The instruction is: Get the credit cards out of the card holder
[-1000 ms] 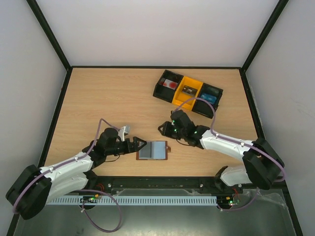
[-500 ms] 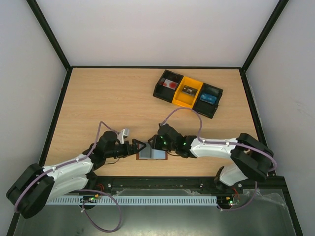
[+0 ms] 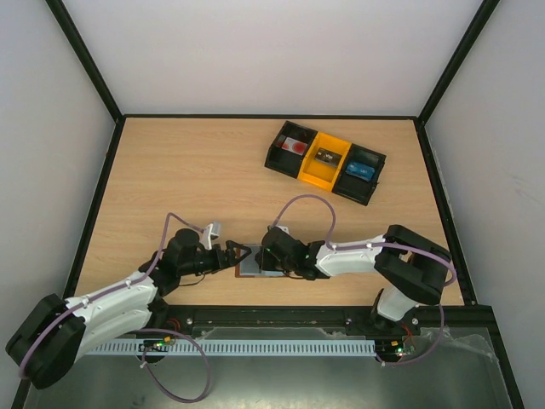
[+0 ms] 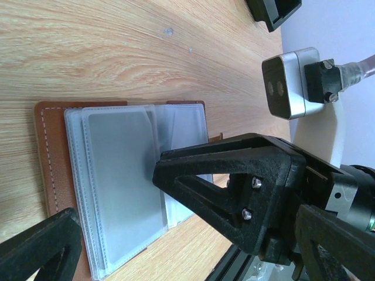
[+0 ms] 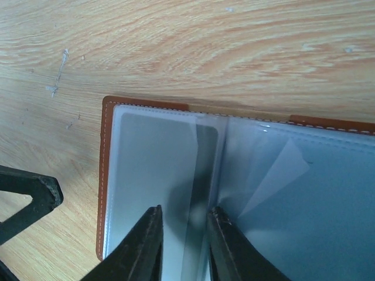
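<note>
From above, the right pincer [image 3: 262, 261] covers most of the card holder [image 3: 250, 269], whose right page the right wrist view crops.

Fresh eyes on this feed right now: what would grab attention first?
The brown card holder lies open front and centre, clear sleeves up, both tools crowding it. The right tool aims narrowly parted fingers at its fold; the left tool gapes wide at its left end. A black-and-yellow tray sits at the back, a little right of centre.
</note>
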`<state>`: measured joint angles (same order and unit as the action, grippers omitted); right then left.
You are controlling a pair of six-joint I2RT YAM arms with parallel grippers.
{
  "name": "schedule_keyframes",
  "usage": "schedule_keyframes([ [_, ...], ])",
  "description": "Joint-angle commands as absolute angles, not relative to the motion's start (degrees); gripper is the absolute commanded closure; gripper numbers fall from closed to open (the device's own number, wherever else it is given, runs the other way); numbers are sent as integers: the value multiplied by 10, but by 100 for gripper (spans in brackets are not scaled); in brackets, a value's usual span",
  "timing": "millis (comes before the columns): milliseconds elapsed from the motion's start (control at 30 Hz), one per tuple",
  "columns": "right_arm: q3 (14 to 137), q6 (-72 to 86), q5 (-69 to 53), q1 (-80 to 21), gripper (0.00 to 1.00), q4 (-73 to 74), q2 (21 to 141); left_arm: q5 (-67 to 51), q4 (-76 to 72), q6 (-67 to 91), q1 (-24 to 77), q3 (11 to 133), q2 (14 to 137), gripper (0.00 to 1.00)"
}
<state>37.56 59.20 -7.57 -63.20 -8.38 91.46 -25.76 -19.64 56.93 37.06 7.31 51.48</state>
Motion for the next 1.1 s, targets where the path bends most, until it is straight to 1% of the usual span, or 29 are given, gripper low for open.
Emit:
schedule_keyframes([
  [0,381,585,-46,-639,80,-69,922,-251,-185,576,371,68,507,0],
  [500,330,590,-29,-639,98,-125,922,-264,-226,589,371,71,544,0],
  [1067,292,610,-44,-639,98,-185,930,-266,-264,595,371,90,572,0],
])
